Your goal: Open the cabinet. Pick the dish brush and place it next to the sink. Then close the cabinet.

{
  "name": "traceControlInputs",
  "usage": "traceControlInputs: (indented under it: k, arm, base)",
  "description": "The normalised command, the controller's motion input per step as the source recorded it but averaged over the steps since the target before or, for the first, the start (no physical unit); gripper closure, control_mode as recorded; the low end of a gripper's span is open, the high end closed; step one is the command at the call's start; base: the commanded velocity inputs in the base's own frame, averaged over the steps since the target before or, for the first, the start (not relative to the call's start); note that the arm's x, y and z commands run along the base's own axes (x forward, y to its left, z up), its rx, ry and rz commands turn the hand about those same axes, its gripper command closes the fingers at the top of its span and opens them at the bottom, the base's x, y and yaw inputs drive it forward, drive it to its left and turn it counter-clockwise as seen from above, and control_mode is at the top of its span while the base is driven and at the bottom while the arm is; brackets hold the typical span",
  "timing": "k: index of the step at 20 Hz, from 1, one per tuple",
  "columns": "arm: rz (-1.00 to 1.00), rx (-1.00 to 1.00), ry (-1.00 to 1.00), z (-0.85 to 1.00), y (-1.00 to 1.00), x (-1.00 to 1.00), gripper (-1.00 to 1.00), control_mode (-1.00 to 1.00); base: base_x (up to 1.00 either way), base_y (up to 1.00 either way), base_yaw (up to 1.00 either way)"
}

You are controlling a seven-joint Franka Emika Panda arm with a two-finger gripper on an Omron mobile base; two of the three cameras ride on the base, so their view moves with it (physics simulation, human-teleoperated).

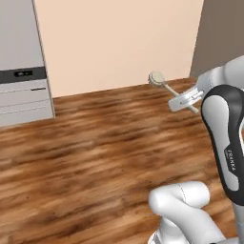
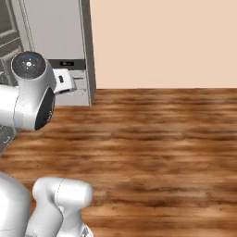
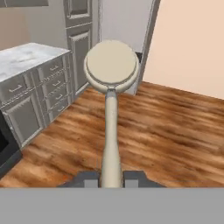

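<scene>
Gripper (image 3: pixel 111 179): clenched on the brush (image 3: pixel 111 70) handle, head pointing away.
Writing: "FRANKA" on the arm (image 1: pixel 228 143).
Below: wood floor (image 1: pixel 95 152).

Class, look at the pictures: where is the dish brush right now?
The dish brush is held in the gripper, jaws shut on its handle, head pointing away over the wood floor. In the left base view it sits at upper right, before the peach wall.

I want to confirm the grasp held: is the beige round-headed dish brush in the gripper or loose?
In the gripper: both dark fingertips clamp the beige round-headed dish brush's handle above the wooden floor.
</scene>
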Motion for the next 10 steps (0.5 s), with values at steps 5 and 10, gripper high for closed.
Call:
traceControlInputs:
  k: [5, 10]
  arm:
    - [0.0, 0.0, 0.0, 0.0, 0.0, 0.0, 1.0, 1.0]
    - [0.0, 0.0, 0.0, 0.0, 0.0, 0.0, 1.0, 1.0]
  base:
    - [0.11, -0.04, -0.87]
    - [0.08, -0.1, -0.88]
